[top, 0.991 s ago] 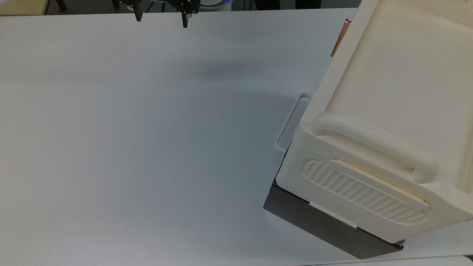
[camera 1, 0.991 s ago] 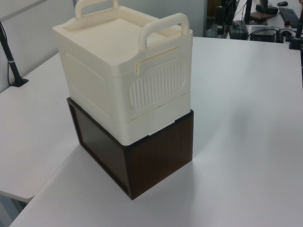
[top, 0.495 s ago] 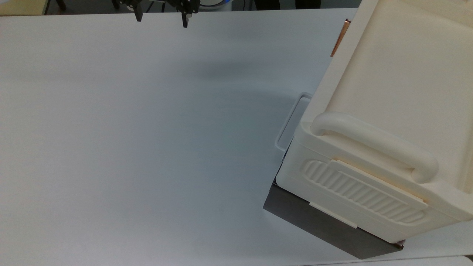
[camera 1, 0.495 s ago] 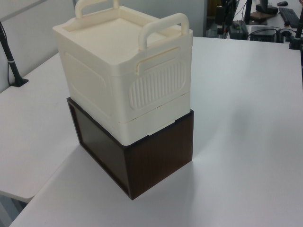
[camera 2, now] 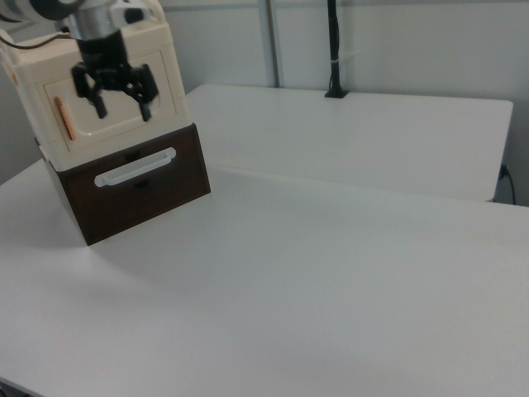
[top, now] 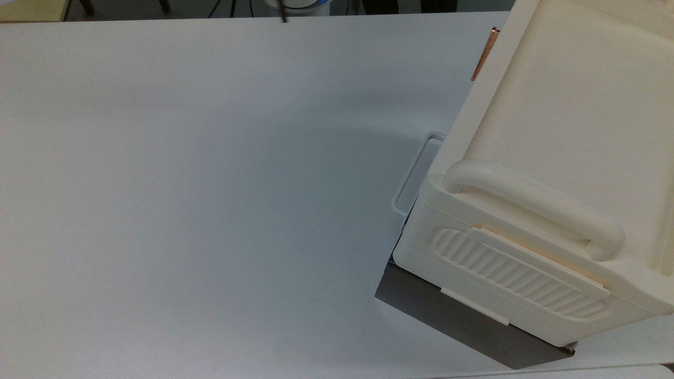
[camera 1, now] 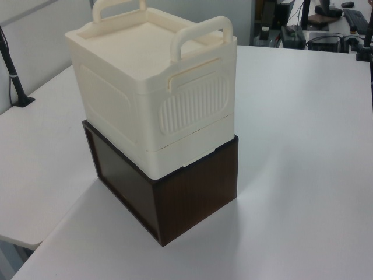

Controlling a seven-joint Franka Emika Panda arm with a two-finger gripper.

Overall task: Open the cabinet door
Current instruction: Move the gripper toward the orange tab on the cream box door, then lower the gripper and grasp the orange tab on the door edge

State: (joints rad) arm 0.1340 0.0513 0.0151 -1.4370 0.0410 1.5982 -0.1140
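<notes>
The gripper (camera 2: 114, 98), fingers spread and empty, has left the top view's upper edge, suggesting the reach toward the cabinet door's (camera 2: 116, 99) copper handle (camera 2: 60, 117) has begun.

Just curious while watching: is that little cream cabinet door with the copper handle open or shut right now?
Shut. In the right view the cabinet door sits flush in the cream box's front, copper handle at its left edge.

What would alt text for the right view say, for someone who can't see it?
A black robot gripper, fingers spread open, hangs in front of a closed cream cabinet door with a copper handle. The cabinet sits on a dark brown drawer box with a pale handle, on a white table.
</notes>
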